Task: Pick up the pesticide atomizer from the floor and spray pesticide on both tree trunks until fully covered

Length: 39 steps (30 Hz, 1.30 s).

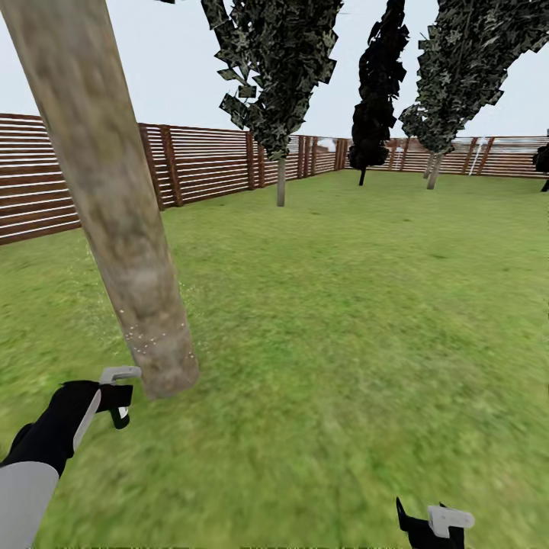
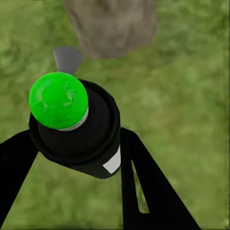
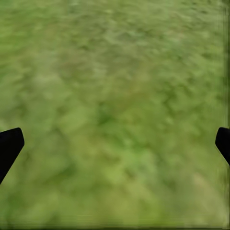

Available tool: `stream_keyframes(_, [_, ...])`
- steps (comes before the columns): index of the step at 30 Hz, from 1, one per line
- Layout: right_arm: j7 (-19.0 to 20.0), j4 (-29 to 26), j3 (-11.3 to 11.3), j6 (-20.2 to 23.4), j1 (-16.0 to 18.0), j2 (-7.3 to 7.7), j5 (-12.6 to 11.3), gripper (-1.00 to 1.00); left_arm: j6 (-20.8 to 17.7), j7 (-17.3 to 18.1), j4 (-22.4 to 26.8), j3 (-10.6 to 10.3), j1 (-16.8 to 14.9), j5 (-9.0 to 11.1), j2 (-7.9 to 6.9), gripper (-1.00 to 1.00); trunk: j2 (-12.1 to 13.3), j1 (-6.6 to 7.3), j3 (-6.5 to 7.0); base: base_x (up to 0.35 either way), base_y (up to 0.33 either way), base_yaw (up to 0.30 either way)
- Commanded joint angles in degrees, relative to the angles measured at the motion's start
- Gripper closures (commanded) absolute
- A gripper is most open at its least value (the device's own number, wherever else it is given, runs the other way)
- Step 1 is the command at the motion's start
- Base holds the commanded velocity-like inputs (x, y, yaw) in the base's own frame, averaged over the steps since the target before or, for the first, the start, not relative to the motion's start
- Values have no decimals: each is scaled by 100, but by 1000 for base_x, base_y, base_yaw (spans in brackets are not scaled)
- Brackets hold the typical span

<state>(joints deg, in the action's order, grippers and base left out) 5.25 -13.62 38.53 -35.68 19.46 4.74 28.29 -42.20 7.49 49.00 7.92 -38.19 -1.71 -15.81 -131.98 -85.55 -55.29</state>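
Left gripper (image 2: 76,158) clenched round sprayer (image 2: 79,129) body — rigid, light, probably slick; grip mid-body, below green cap (image 2: 58,100). Nozzle near trunk (image 1: 130,252) base. Right gripper (image 3: 115,143) released, over grass.

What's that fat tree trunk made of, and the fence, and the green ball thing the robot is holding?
The trunk looks like smooth, dull bark, blotchy grey-beige. The fence looks like brown wood: flat planks laid sideways between darker posts. The green cap looks like shiny plastic with pale highlights, on a black body that is probably matte plastic. It is a simulator's render, so these are guesses.
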Motion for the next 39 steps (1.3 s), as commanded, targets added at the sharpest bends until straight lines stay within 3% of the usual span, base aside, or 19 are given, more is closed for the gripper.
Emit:
stream_keyframes(1, [55, 2, 49, -20, 5, 0, 1, -100, -25, 33, 36, 15, -4, -63, 70, 100, -3, 3, -5, -78, -45, 0])
stream_keyframes(4, [55, 7, 49, -20, 5, 1, 1, -100, -43, 61, 89, 24, -26, -51, 127, 100, -3, 3, -5, -19, -11, 0])
stream_keyframes(5, [55, 8, 49, -22, 5, 1, 1, -100, -37, 75, 162, 304, -68, -61, 10, 100, -3, 3, -5, 0, 0, 0])
stream_keyframes(6, [55, 8, 49, -22, 5, 1, 1, -100, -64, 109, 420, 454, -79, -62, 43, 100, -3, 3, -5, 0, 0, 0])
stream_keyframes(9, [55, 8, 49, -22, 5, 1, 1, -100, -110, 112, 749, 477, -116, -54, 46, 100, -3, 3, -5, 0, 0, 0])
stream_keyframes(12, [55, 8, 49, -24, 5, -1, 1, -100, -123, 92, 789, 523, -120, -101, -80, 100, -3, 3, -5, 0, 0, 0])
stream_keyframes(13, [55, 8, 49, -22, 5, -1, 1, -100, -135, 124, 744, 518, -119, -83, -309, 100, -3, 3, -5, 0, 0, 0])
stream_keyframes(14, [55, 8, 49, -22, 5, -2, 1, -100, -145, 132, 731, 488, -118, -81, -357, 100, -3, 3, -5, 0, 0, 0])
stream_keyframes(16, [55, 8, 49, -20, 5, -6, 1, -100, -274, 137, 770, 471, -132, -70, -349, 100, -3, 3, -5, 0, 0, 0])
stream_keyframes(18, [55, 8, 49, -20, 5, -14, 1, -100, -839, 143, 770, 466, -329, -65, -352, 100, -3, 3, -5, 0, 0, 0])
stream_keyframes(20, [55, 8, 46, -22, 5, -16, 1, -100, -997, 143, 784, 459, -369, -87, -403, 100, -3, 3, -5, 0, 0, 51])
stream_keyframes(23, [55, 8, 47, -21, 5, -17, 1, -100, -1043, 139, 806, 446, -356, -101, -405, 100, -3, 3, -5, 0, 0, 229])
stream_keyframes(28, [55, 8, 49, -21, 5, -17, 1, -100, -1078, 130, 1004, 77, -374, -109, -376, 100, -3, 3, -5, 93, -51, 153])
stream_keyframes(39, [55, 8, 47, -21, 5, -17, 1, -100, -1089, 104, 1086, 82, -413, -124, -412, 100, -3, 3, -5, 32, -163, 45])
